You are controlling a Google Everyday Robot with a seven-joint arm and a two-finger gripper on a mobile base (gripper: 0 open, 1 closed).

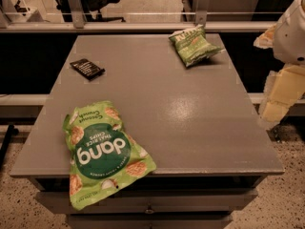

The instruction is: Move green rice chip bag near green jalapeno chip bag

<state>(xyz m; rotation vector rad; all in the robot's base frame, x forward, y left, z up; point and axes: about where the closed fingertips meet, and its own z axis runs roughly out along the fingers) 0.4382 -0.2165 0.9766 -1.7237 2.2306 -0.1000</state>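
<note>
The green rice chip bag (102, 154) is large and bright green with white "dang" lettering. It lies flat at the table's front left corner, and its lower end hangs over the front edge. The green jalapeno chip bag (194, 45) is smaller and duller green. It lies at the table's back right. My gripper (276, 104) is at the right edge of the view, beyond the table's right side, far from both bags and holding nothing that I can see.
A small black packet (87, 68) lies at the table's back left. The grey table (190, 113) has drawers under its front edge. A rail and a glass partition (143, 26) run behind the table.
</note>
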